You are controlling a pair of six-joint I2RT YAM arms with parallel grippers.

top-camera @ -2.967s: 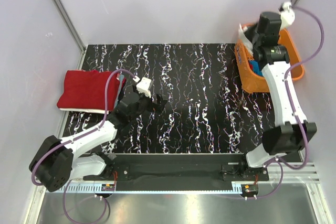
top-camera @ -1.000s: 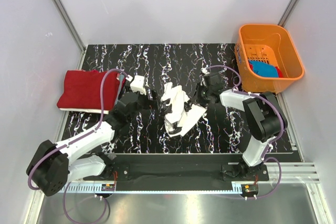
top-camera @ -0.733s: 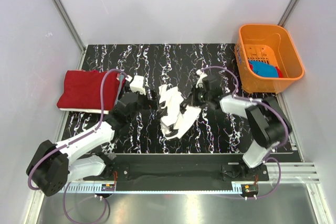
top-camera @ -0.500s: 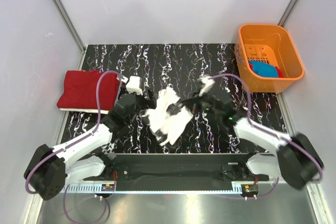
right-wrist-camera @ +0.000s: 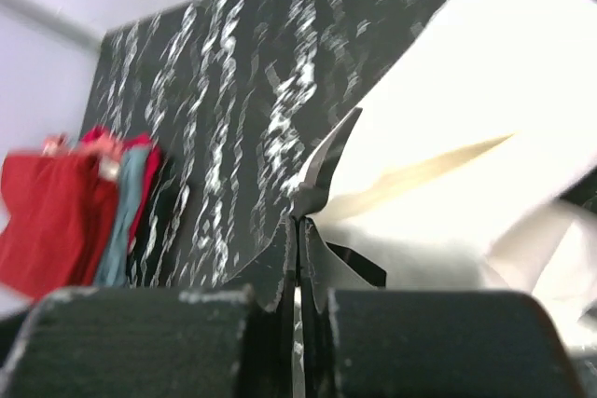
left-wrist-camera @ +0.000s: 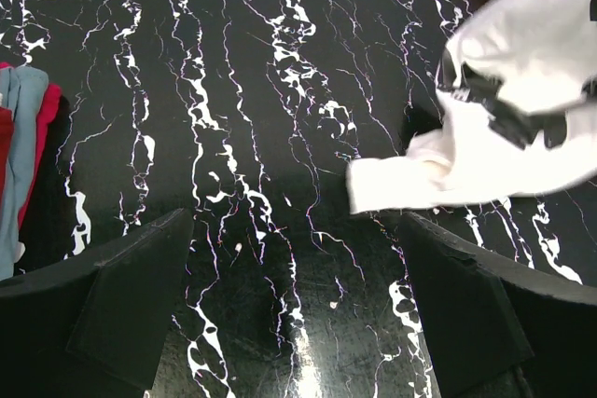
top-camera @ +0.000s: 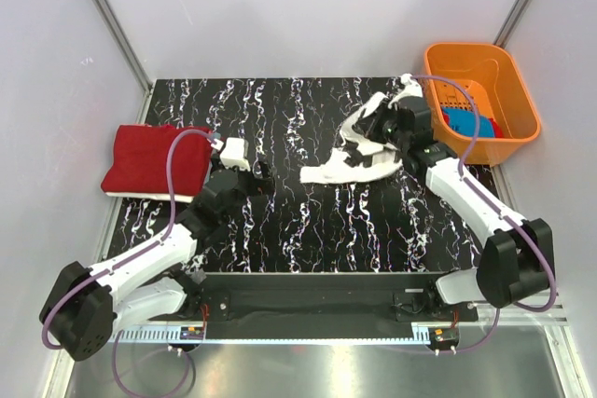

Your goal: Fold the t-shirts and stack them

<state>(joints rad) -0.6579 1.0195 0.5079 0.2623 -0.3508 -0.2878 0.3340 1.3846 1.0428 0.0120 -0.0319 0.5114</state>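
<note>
Several shirts are in view: the white shirt [top-camera: 350, 160] hangs crumpled near the far right corner of the table [top-camera: 308, 221], beside the orange basket [top-camera: 522, 100], pinched between the pressed-together fingers of the right gripper [right-wrist-camera: 300, 223]. The red shirt [top-camera: 149, 160] lies folded at the left edge, and the blue shirt [top-camera: 466, 123] sits inside the basket. The left gripper [left-wrist-camera: 294, 230] hovers left of the table's middle, fingers spread wide.

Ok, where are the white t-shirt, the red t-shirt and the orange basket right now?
white t-shirt [top-camera: 347, 167], top external view, on its lower fold.
red t-shirt [top-camera: 149, 160], top external view, middle of the folded cloth.
orange basket [top-camera: 471, 46], top external view, on its far rim.
</note>
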